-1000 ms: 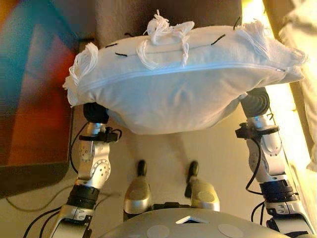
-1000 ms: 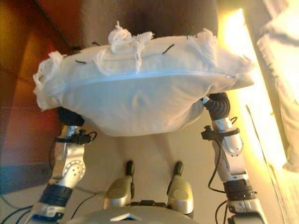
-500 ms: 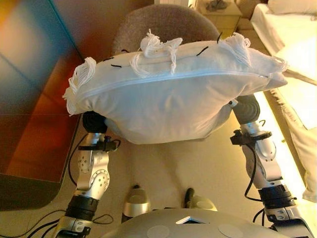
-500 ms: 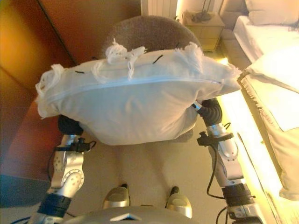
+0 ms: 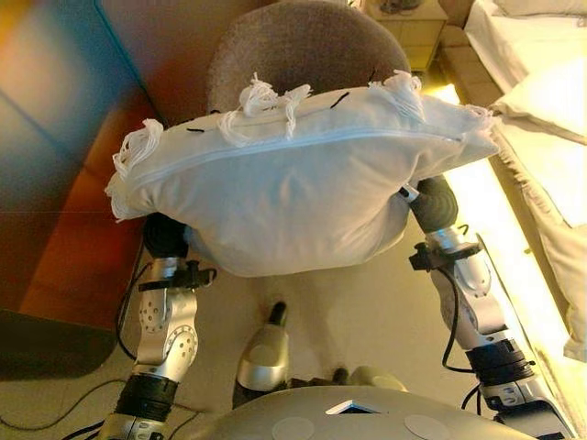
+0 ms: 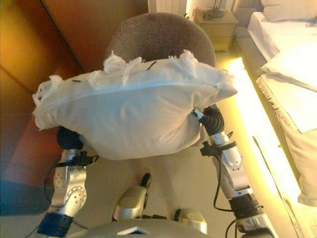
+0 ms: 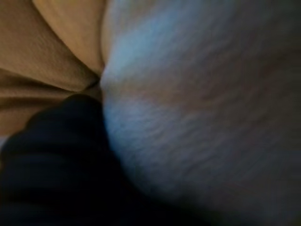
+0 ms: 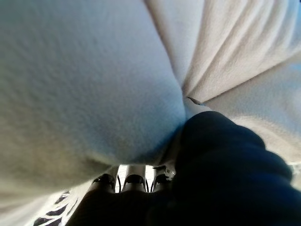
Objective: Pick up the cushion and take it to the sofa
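Riding high at chest level, the white cushion sits propped between both arms, over the floor, just in front of a round grey chair. Looks soft & light: it sags in the middle, tassels flop, so support from below at both ends beats a pinch. Left hand & right hand are buried under the fabric; can't tell finger state. Head views show the bed at right; wrist views show mostly cloth up close.
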`<state>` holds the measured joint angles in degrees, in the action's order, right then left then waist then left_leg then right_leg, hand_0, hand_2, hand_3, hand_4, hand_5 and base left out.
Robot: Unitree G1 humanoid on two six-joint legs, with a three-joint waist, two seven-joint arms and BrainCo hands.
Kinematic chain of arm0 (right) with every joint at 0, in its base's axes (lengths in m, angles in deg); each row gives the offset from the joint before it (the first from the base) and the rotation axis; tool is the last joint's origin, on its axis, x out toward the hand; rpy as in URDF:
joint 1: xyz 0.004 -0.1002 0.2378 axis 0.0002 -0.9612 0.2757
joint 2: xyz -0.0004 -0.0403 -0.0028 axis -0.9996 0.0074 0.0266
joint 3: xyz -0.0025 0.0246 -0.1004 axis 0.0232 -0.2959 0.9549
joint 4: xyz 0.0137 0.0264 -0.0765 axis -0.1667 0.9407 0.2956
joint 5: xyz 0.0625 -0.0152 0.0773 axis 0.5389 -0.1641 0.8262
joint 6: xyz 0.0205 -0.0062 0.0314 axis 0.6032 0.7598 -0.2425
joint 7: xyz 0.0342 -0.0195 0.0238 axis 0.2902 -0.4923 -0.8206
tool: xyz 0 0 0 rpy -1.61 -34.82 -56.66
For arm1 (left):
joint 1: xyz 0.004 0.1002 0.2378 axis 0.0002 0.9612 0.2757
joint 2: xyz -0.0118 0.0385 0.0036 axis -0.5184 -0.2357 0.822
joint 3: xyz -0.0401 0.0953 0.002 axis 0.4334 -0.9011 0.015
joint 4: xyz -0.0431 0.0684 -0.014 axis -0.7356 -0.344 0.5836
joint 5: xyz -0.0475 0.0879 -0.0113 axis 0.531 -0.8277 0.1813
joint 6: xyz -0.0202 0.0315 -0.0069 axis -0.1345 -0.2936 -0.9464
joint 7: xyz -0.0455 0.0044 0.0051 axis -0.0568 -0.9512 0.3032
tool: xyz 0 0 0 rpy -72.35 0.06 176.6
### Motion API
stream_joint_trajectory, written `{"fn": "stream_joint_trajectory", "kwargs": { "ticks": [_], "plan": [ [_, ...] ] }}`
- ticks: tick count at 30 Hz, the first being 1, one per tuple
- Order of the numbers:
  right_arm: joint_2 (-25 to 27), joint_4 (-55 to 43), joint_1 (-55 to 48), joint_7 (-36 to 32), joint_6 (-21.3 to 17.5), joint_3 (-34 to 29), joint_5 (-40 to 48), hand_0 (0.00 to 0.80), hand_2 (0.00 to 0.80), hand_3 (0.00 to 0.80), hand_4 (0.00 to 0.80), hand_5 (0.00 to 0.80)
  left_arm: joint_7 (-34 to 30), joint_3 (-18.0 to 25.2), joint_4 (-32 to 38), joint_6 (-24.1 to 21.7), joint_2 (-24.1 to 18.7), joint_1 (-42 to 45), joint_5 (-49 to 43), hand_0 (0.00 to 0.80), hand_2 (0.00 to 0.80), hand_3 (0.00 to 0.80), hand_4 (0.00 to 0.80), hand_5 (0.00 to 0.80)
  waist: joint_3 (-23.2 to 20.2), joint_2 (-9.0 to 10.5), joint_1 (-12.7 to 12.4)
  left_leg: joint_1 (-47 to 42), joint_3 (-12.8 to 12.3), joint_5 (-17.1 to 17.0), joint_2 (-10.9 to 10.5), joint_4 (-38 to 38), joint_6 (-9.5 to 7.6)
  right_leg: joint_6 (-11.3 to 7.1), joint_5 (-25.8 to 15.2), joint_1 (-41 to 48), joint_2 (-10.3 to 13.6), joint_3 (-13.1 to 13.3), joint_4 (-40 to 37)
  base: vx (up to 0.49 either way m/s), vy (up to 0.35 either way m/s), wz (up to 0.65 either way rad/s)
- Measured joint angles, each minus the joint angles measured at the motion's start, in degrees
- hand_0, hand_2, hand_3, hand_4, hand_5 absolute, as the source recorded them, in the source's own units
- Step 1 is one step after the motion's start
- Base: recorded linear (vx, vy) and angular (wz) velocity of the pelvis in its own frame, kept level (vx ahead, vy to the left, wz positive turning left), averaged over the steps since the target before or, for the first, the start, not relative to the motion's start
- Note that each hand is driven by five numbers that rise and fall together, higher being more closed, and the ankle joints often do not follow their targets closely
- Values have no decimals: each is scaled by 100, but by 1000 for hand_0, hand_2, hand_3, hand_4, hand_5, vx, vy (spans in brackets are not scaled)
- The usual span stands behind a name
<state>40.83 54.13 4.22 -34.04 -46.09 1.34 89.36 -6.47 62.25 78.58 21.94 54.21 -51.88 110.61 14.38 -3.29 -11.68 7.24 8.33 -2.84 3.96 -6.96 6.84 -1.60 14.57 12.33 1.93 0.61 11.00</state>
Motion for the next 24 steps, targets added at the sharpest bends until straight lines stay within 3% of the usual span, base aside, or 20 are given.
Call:
{"fn": "stream_joint_trajectory", "kwargs": {
  "ticks": [1,3,6,8,13,16,18,20,22,24],
  "plan": [
    [10,-1,31,30,24,33,1,800,800,800,800,800,17,50,1,1,-33,-5,1,800,800,800,800,800,36,66,-60,0,-21,0,-109,-154,-2,14,40,-2,135,77,-11,472,209,-94],
    [-29,-3,124,65,79,134,7,800,800,800,800,800,41,174,0,32,-186,-64,11,800,800,800,800,800,100,139,-40,-25,-210,-173,-255,-300,-292,-65,86,35,393,-178,115,535,221,-66],
    [-88,-21,61,62,120,66,129,800,800,800,800,800,11,223,5,157,-224,-235,9,800,800,800,800,800,149,297,-9,-30,-357,156,-537,-613,-460,-255,100,231,769,-506,46,546,196,-10],
    [-166,-35,-12,55,128,-16,226,800,800,800,800,800,-87,223,5,227,-208,-256,-10,800,800,800,800,800,112,379,3,38,-364,364,-670,-851,-536,-513,124,270,924,-670,145,482,205,11],
    [-317,-77,-151,60,140,-111,191,800,800,800,800,800,-148,299,12,546,-238,-252,-221,800,800,800,800,800,-140,497,-14,18,-442,411,-798,-650,-672,-515,89,-594,1210,-750,1549,387,155,1],
    [-342,-81,-208,138,153,-23,99,800,800,800,800,800,3,380,27,681,-357,-251,-434,800,800,800,800,800,-246,439,26,-403,-507,288,-703,-161,-753,-533,-212,-819,1183,-786,1969,302,22,-24],
    [-435,-76,-212,309,162,40,-22,800,800,800,800,800,57,419,29,719,-468,-245,-447,800,800,800,800,800,-321,401,116,-573,-600,256,-547,58,-756,-474,-90,-933,1137,-1113,1469,188,-51,-31],
    [-486,2,-193,426,156,107,-30,800,800,800,800,800,88,437,29,780,-450,-249,-453,800,800,800,800,800,-342,361,209,-655,-684,217,-445,218,-719,-486,-180,-1224,1066,-1240,853,208,-92,-31],
    [-456,162,-200,529,157,122,-94,800,800,800,800,800,90,404,-29,874,-423,-254,-465,800,800,800,800,800,-347,357,477,-738,-612,181,-412,355,-673,-514,-551,-1387,962,-1184,39,247,-128,8],
    [-446,356,-227,719,160,107,-131,800,800,800,800,800,98,225,-104,1018,-378,-257,-530,800,800,800,800,800,-374,385,653,-882,-429,187,-432,489,-627,-555,-1294,-1338,885,-976,-575,240,-159,42]
  ]
}}
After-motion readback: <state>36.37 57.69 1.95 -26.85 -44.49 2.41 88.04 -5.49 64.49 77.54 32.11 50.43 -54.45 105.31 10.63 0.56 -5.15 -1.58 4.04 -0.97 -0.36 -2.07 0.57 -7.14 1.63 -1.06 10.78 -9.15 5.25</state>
